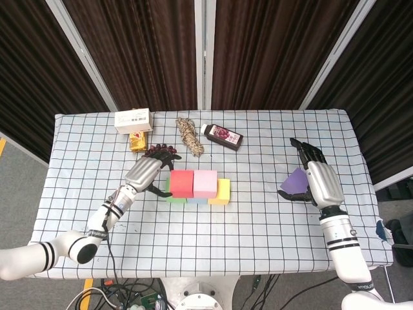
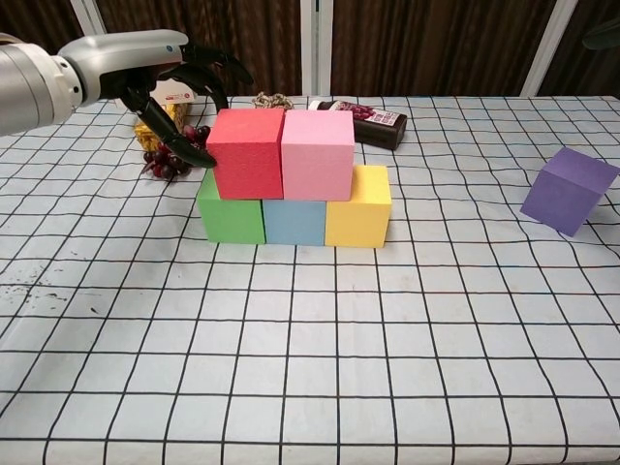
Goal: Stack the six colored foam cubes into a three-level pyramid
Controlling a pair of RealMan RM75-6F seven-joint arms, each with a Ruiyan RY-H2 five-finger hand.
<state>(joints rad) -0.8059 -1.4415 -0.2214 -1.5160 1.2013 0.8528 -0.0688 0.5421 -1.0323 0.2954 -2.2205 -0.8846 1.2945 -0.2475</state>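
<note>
Head view high above, looking down, chest view low and close, both sharing the table [image 1: 271,219].

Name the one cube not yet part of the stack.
The purple cube, tilted by the right robot hand, apart from the five stacked cubes.

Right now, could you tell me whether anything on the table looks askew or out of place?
The purple cube sits tilted on an edge below the right hand, far from the stack. The red cube and pink cube sit squarely.
</note>
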